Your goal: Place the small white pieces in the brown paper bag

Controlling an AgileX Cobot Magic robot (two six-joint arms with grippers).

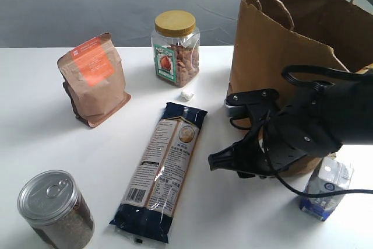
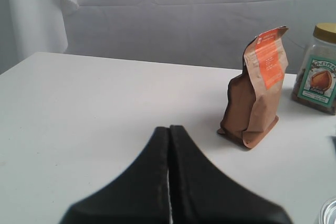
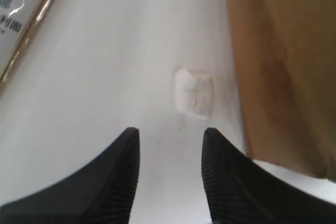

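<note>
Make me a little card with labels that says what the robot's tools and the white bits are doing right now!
right tool: open, holding nothing
white piece: lying on the table just ahead of the right tool, close beside the brown paper bag
second white piece: on the table near the nut jar
left tool: shut, nothing in it
brown paper bag: standing up, open at the top

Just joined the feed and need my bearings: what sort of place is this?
Probably a staged test bench, not a real shop: a white table before a plain cloth backdrop, with a nut jar and noodle packet set out beside a brown paper bag.
</note>
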